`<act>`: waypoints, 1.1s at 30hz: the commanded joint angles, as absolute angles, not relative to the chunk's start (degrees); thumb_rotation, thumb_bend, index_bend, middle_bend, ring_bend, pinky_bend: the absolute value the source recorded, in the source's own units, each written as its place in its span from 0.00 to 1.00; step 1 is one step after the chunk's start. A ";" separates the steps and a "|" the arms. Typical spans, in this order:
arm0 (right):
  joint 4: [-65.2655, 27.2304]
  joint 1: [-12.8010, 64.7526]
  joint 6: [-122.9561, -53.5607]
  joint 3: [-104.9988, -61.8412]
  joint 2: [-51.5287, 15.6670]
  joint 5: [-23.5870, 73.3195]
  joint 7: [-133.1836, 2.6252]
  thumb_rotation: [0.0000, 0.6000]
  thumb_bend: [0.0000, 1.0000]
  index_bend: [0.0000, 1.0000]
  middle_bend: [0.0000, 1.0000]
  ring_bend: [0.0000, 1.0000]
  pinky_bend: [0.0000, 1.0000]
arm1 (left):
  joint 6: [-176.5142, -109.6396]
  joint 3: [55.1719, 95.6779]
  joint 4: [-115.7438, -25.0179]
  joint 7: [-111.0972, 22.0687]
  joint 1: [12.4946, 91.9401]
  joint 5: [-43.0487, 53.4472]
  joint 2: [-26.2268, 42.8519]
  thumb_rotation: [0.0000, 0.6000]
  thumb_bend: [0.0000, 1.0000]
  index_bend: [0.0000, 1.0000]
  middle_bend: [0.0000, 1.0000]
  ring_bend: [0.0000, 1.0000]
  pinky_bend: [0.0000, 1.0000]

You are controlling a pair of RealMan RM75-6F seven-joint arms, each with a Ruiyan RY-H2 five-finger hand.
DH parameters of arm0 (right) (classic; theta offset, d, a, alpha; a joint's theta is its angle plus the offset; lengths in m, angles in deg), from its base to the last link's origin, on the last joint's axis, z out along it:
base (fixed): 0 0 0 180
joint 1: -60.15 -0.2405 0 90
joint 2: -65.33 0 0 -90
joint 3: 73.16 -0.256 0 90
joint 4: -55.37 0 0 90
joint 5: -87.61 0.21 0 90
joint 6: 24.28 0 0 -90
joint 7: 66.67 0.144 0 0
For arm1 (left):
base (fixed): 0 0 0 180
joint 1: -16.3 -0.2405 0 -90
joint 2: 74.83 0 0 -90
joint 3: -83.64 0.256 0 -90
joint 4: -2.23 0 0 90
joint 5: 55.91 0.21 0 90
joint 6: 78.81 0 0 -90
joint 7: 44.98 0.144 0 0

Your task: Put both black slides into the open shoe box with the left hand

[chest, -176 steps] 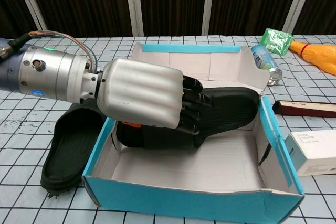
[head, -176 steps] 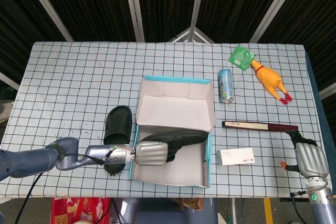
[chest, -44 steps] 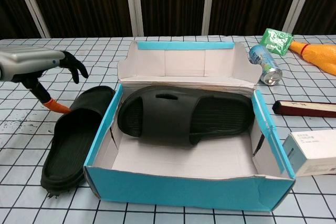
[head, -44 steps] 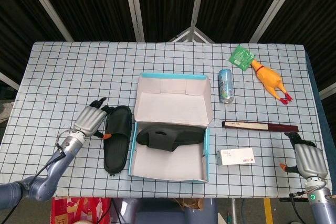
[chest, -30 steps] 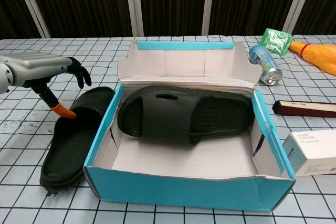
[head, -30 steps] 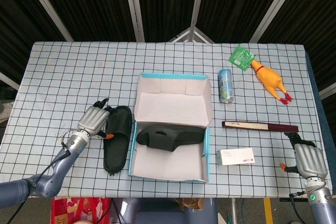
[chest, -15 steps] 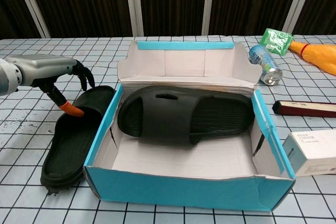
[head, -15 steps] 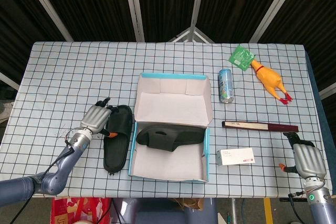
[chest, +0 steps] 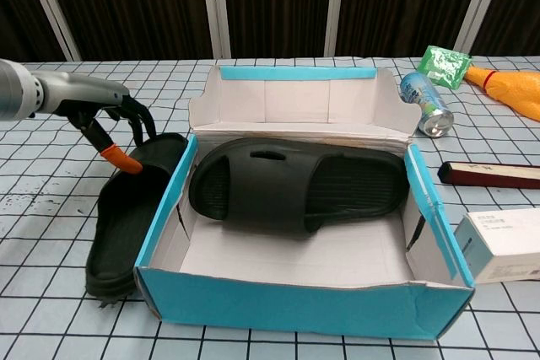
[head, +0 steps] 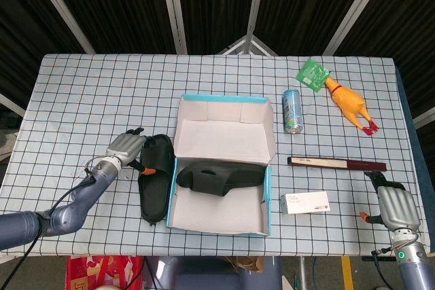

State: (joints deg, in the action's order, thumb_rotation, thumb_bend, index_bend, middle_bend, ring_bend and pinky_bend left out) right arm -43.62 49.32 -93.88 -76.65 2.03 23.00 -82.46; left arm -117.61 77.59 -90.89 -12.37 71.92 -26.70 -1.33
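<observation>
Just beside the left hand [chest: 101, 115], the second black slide [chest: 126, 217] has its near edge hidden behind the shoe box [chest: 295, 314] wall in the chest view, and whether the fingertips [chest: 139, 124] touch the slide's upper end or hang just over it cannot be told. That hand's arm is cut off by the left edge there. The right hand [head: 393, 210] shows only in the head view, far across the counter [head: 88, 86] from the left hand, its fingers too small to read and its forearm cut by the bottom edge.
</observation>
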 commanded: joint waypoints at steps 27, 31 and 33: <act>-44.26 49.10 -93.38 -76.45 2.45 23.81 -82.79 1.00 0.18 0.17 0.14 0.30 0.24 | -119.97 89.63 -89.69 -1.06 90.05 -47.39 0.04 0.67 0.26 0.23 0.23 0.00 0.05; -44.19 49.10 -93.41 -76.46 2.41 24.00 -82.85 1.00 0.18 0.17 0.14 0.31 0.25 | -119.49 89.17 -89.50 -2.85 89.56 -45.26 0.34 0.67 0.26 0.23 0.24 0.00 0.05; -44.16 49.05 -93.34 -76.48 2.39 24.19 -82.91 1.00 0.18 0.17 0.14 0.31 0.25 | -119.65 89.18 -89.94 -3.09 89.78 -44.53 -0.04 0.67 0.26 0.23 0.24 0.00 0.05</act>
